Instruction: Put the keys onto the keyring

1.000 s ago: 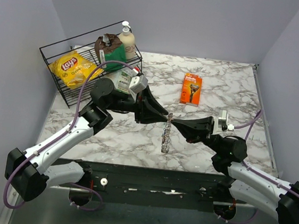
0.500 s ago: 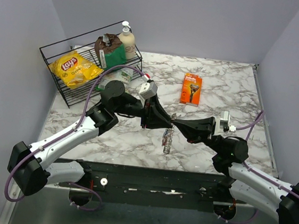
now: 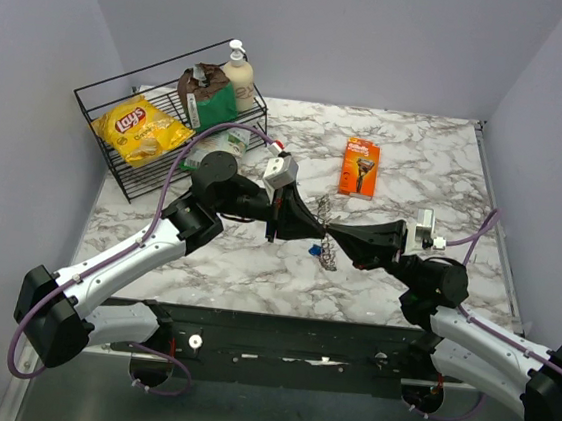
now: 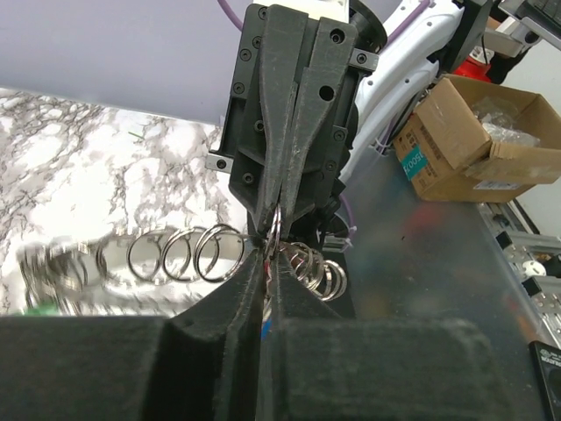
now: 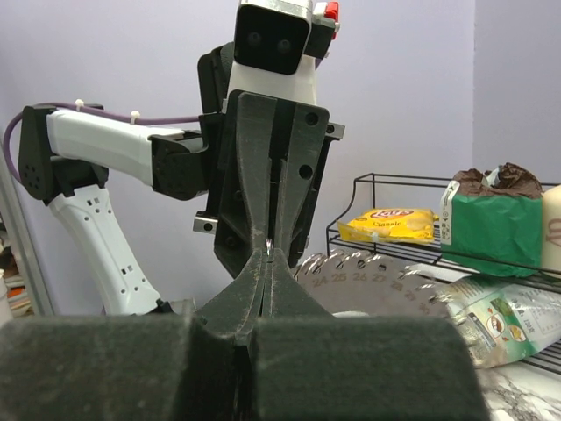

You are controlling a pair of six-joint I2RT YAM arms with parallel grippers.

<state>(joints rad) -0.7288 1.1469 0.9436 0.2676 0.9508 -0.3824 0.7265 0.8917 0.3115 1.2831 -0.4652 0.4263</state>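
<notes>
Left tool point(image 3: 319, 237) advanced, meets right tool point(image 3: 335, 241); keyring point(image 3: 329, 259) pinched between (tip-to-tip).

Two black claws, the left claw point(image 3: 319, 232) and the right claw point(image 3: 334, 239), share one thin silver keyring point(image 3: 330, 259) of small metal pieces, with one blue-capped key point(image 3: 313, 249) just under the left claw. Beyond them lies one orange razor pack point(image 3: 359, 166). Out past the left claw, one black wire basket point(image 3: 102, 141) holds one yellow crisp bag point(image 3: 139, 127), one brown-and-green pouch point(image 3: 205, 92) and one cream pump bottle point(image 3: 239, 75), with one small green-white plastic bag on its lower level.
</notes>
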